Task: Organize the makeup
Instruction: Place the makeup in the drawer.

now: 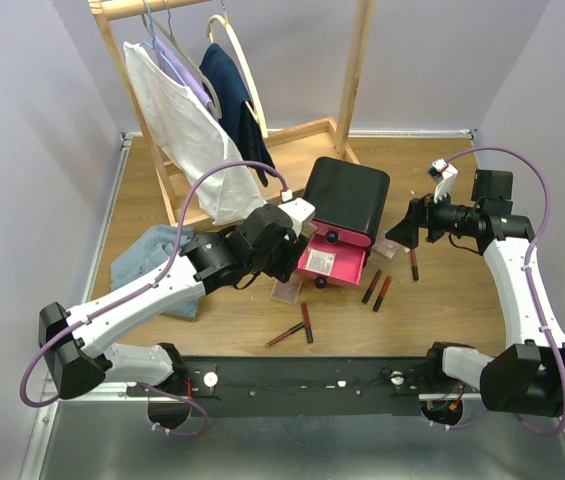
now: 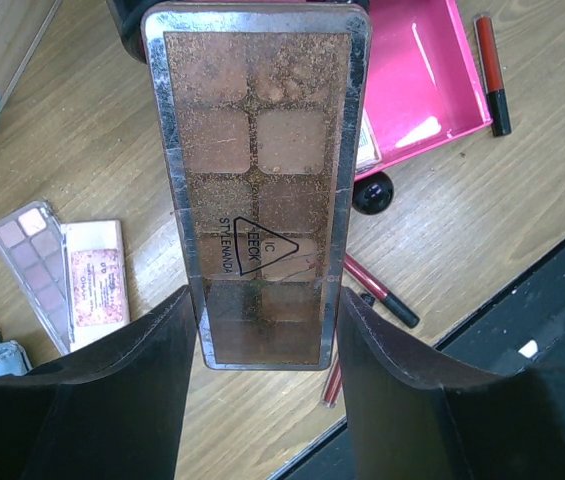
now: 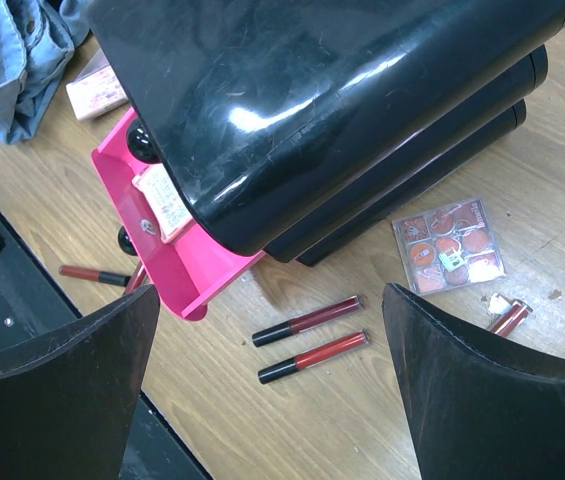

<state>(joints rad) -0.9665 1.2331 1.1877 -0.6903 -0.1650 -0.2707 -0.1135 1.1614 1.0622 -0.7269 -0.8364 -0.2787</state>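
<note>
My left gripper [image 2: 262,330] is shut on a long brown eyeshadow palette [image 2: 257,150] and holds it above the table beside the open pink drawer [image 2: 422,90]. In the top view the left gripper [image 1: 297,240] is at the drawer's left end. My right gripper [image 3: 272,380] is open and empty, above two red lip tubes [image 3: 307,320] that lie right of the drawer. A square blush case [image 3: 449,245] lies by the black box [image 3: 312,100]. Two small palettes [image 2: 37,265] lie on the table. More lip tubes [image 1: 297,328] lie near the front.
The black drawer box [image 1: 347,195] stands mid-table with its bottom drawer [image 1: 337,265] pulled out, a small case [image 3: 165,200] inside. A light blue cloth [image 1: 152,260] lies at the left. A wooden clothes rack [image 1: 212,110] with hung garments stands at the back.
</note>
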